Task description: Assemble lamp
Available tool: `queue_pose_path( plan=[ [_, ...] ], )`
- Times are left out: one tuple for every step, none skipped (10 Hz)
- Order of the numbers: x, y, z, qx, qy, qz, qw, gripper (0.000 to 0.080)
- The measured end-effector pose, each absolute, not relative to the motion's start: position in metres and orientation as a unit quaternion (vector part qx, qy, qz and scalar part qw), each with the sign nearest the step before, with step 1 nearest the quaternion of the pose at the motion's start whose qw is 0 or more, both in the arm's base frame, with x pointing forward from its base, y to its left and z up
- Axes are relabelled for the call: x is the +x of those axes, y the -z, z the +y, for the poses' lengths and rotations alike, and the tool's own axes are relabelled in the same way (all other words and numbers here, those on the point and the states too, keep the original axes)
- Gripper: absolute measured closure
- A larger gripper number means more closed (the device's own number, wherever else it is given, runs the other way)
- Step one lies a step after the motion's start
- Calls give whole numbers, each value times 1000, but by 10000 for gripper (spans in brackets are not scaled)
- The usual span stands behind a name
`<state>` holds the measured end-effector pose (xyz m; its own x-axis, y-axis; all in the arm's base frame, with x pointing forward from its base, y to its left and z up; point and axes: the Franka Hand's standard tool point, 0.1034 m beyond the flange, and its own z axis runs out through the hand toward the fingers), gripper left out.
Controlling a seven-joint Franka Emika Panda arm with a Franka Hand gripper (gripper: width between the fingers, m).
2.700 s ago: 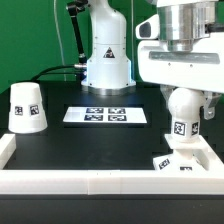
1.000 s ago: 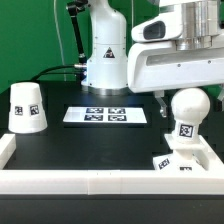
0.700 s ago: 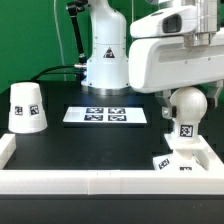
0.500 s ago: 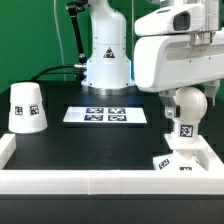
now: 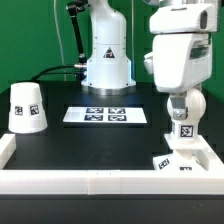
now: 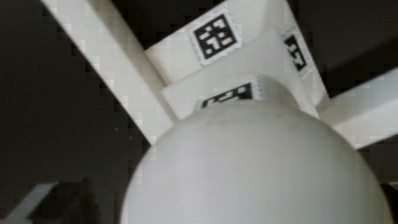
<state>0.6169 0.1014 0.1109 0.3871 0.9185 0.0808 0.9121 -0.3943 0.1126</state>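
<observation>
My hand [image 5: 183, 97] sits low over the bulb [image 5: 184, 112] on the exterior view's right. It is open and holding nothing. The arm's white body is directly above the bulb's round top, close enough that the two overlap in the exterior view.

The bulb stands upright on the base [image 5: 179, 158], with one tag on its neck facing the camera. From the wrist, the bulb's dome [image 6: 267, 165] fills most of the picture, and the base's tagged face [image 6: 222, 45] shows beyond it, next to a white rail [image 6: 116, 70].

The base lies on the black desk [image 5: 90, 145] in the near corner on the exterior view's right, close against the white rail there.

The shade [image 5: 25, 106] stands wide mouth down, well apart at the exterior view's left. The marker board [image 5: 105, 115] lies flat between it and the bulb, in front of the white pedestal [image 5: 107, 55].
</observation>
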Motion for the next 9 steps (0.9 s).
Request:
queue_pose_path(
  plan=[
    [617, -111, 102, 804, -61, 590, 34, 101],
    [616, -110, 102, 769, -53, 636, 44, 101],
    [616, -109, 102, 746, -45, 662, 48, 101],
    [616, -109, 101, 736, -43, 674, 51, 101],
    [616, -108, 99, 710, -40, 701, 53, 101],
    [616, -108, 98, 707, -40, 704, 53, 101],
    [616, -108, 99, 713, -41, 698, 53, 101],
    [615, -108, 100, 713, -41, 698, 53, 225],
    [616, -108, 100, 713, -41, 698, 53, 225]
  ],
)
